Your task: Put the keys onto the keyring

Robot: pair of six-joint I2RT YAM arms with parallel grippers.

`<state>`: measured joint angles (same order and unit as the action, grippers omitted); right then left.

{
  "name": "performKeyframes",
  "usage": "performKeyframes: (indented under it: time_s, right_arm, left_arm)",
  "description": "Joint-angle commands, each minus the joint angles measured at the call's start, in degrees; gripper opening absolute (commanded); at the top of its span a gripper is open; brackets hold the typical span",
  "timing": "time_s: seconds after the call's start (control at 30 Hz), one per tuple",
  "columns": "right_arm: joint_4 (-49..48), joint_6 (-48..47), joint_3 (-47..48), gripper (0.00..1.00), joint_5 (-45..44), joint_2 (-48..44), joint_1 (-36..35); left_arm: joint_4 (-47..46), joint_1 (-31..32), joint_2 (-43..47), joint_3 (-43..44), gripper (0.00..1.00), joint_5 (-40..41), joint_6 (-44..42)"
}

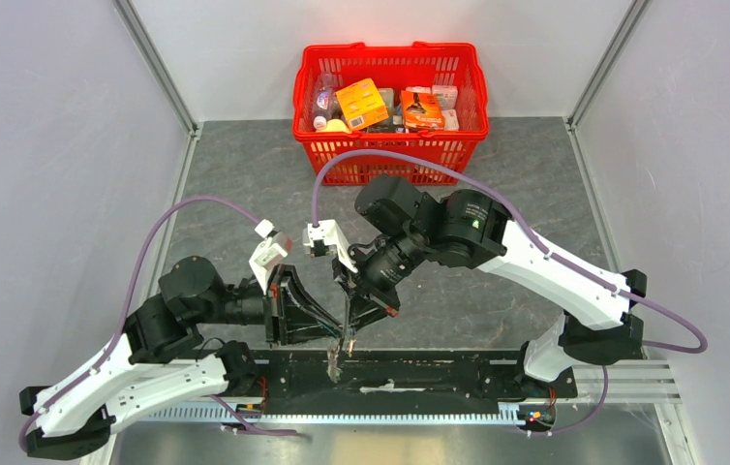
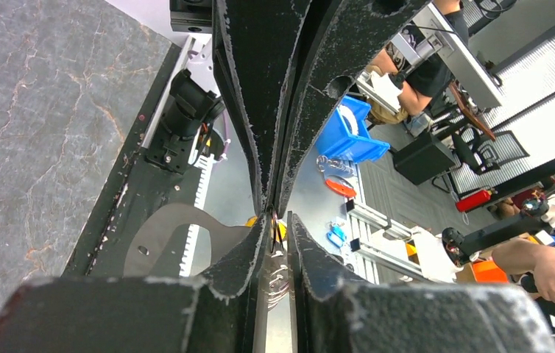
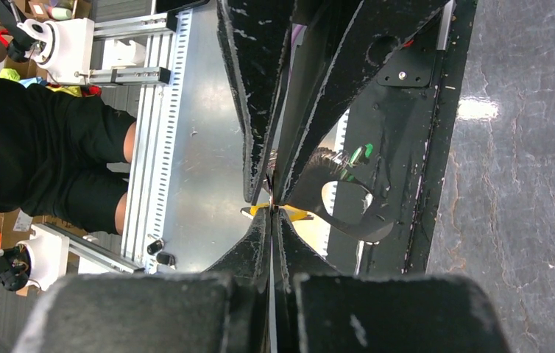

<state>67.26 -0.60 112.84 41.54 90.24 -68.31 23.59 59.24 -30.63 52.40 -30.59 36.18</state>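
My two grippers meet tip to tip above the table's near edge. My left gripper is shut on the keyring; its thin metal coils show in the narrow gap between the pads. A metal plate with a hole hangs below the grippers and also shows in the left wrist view. My right gripper is shut on the yellow-orange key, whose tag sticks out just past its fingertips, right against the left gripper's tips. The tag also shows in the left wrist view. The green key shows in the right wrist view.
A red basket full of packaged goods stands at the back middle of the grey stone table. The black base rail of the arms runs along the near edge, right under the grippers. People and workshop gear lie beyond the table.
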Motion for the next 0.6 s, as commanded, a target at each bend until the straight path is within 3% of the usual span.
performKeyframes:
  time_s: [0.0, 0.13, 0.23, 0.5, 0.57]
  right_arm:
    - [-2.2, 0.3, 0.8, 0.00, 2.1, 0.0, -0.2]
    - [-2.1, -0.2, 0.7, 0.00, 2.3, 0.1, -0.1]
    - [-1.9, -0.5, 0.6, 0.00, 2.6, 0.1, -0.2]
    - [-1.9, -1.6, -1.0, 0.00, 2.5, -1.2, -0.6]
    - [-3.9, -0.7, -1.8, 0.13, 2.2, -2.3, -0.5]
  left_arm:
    - [-2.1, 0.1, -0.4, -0.3, 0.18, -1.1, -1.7]
    - [-2.1, 0.0, -0.6, -0.1, 0.16, -1.0, -1.9]
    - [-2.1, 0.1, -0.7, -0.1, 0.02, -0.8, -2.1]
    - [-3.5, 0.1, 1.2, -1.0, 0.02, 1.2, -3.0]
    - [-4.8, 0.1, 2.7, -1.5, 0.02, 2.5, -3.3]
